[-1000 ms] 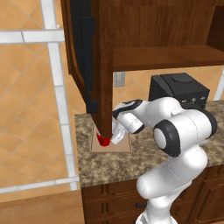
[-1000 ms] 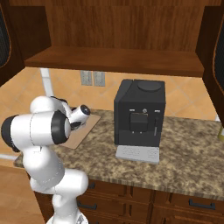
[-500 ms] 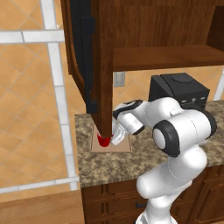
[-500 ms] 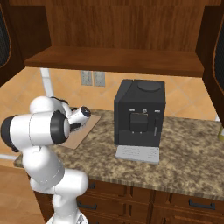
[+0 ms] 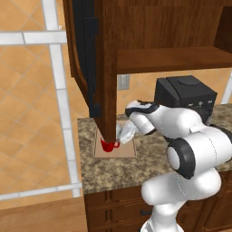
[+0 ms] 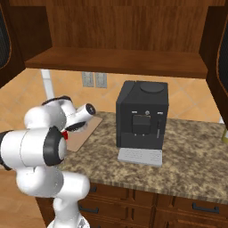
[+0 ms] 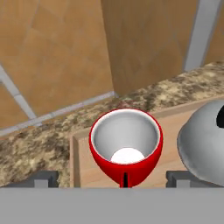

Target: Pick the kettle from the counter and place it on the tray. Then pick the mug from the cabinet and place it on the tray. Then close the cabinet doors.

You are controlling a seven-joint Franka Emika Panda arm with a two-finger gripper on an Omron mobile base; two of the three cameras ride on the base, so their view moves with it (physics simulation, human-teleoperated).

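Mug [image 7: 126, 148] and kettle [image 7: 204, 144] both sit on the tray [image 7: 92, 168] on the tabletop [image 6: 187, 156], so we judge 2 steps done, with our gripper [image 7: 113, 178] spread wide on either side of the mug, gripping nothing. Next we need to lift clear, then swing the open cabinet doors [image 5: 88, 63] shut. Our hand view shows the kettle beside the mug, while the right base view shows the coffee machine [image 6: 141, 120].

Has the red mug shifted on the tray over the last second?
No. In the left base view the red mug sits at the same spot on the tray, just beside the open cabinet door's lower corner, as before.
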